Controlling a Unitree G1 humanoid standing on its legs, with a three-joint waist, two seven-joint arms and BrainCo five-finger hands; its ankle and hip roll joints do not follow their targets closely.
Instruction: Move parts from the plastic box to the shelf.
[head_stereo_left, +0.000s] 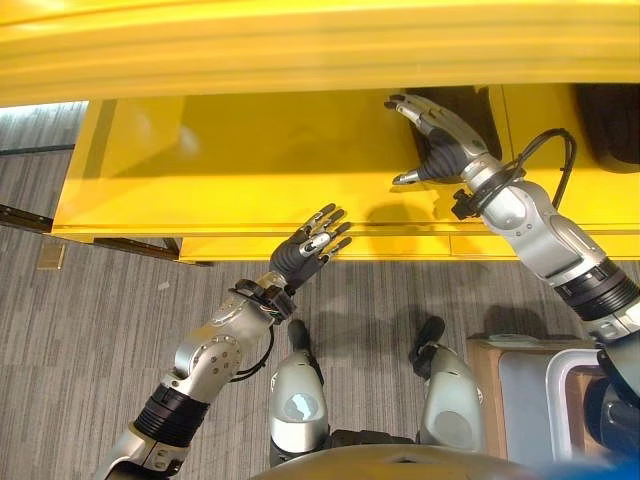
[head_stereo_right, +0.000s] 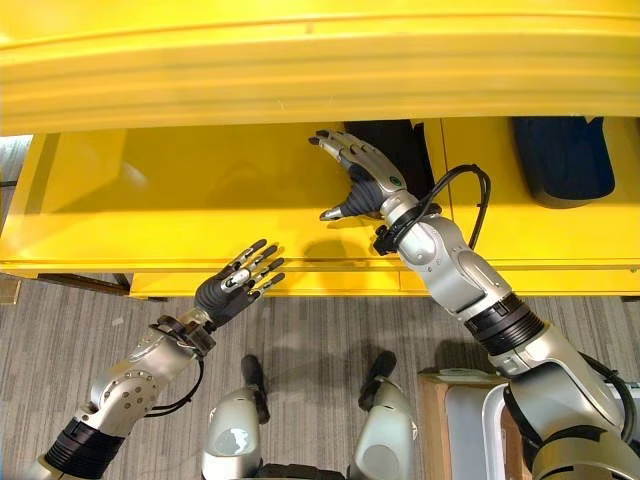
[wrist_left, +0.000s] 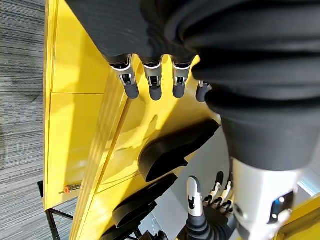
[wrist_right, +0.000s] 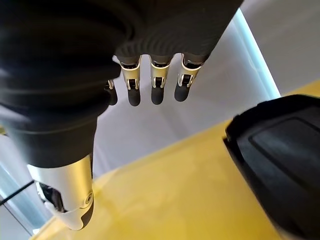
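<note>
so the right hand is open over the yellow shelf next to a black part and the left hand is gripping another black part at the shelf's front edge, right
Not quite. The left hand holds nothing: the right eye view shows its fingers straight and empty at the front edge of the yellow shelf. The rest stands: the right hand is open over the shelf beside a black part.

Grey striped carpet floor (head_stereo_left: 90, 330) runs under glossy yellow shelving, with a black metal frame (head_stereo_left: 25, 218) beneath it.
</note>
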